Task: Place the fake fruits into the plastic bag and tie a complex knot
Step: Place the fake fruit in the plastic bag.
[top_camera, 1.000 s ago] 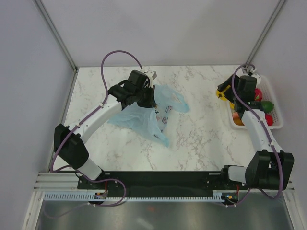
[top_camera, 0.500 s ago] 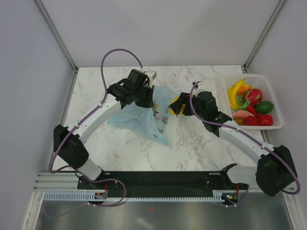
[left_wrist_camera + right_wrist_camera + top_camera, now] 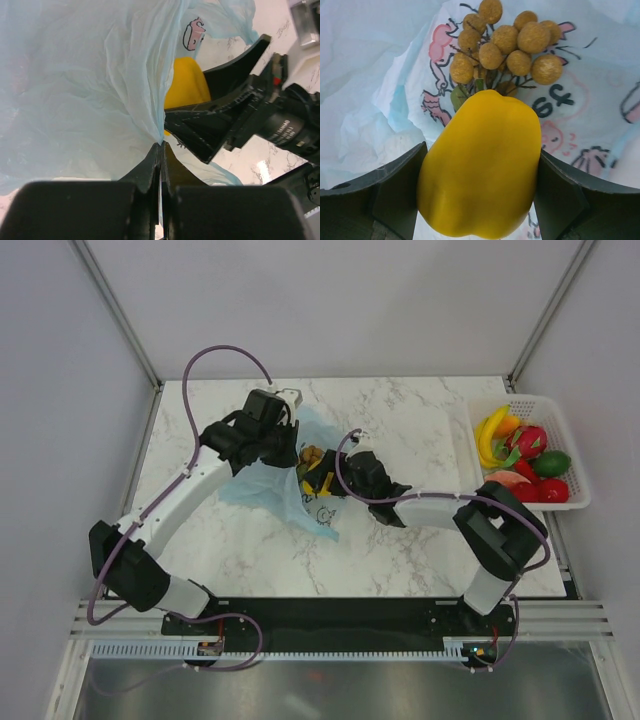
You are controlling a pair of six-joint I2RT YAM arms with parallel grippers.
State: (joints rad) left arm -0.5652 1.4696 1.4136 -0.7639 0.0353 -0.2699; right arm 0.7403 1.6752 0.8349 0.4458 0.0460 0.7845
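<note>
White mesh basket [image 3: 525, 403] at far-right table corner. White marble-pattern table [image 3: 400, 560]. Grey walls [image 3: 330, 300] around, metal corner posts [image 3: 115, 310]. Black strip [image 3: 330, 615] along near edge.

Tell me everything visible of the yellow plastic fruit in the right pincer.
The smooth yellow plastic fruit is plump and lobed like a pepper, unmarked. The right pincer clamps its sides between two dark fingers. It hangs at the thin light-blue plastic bag, near a tan cluster of round toy fruits lying on the bag's doodled white panel; contact with them is unclear.
</note>
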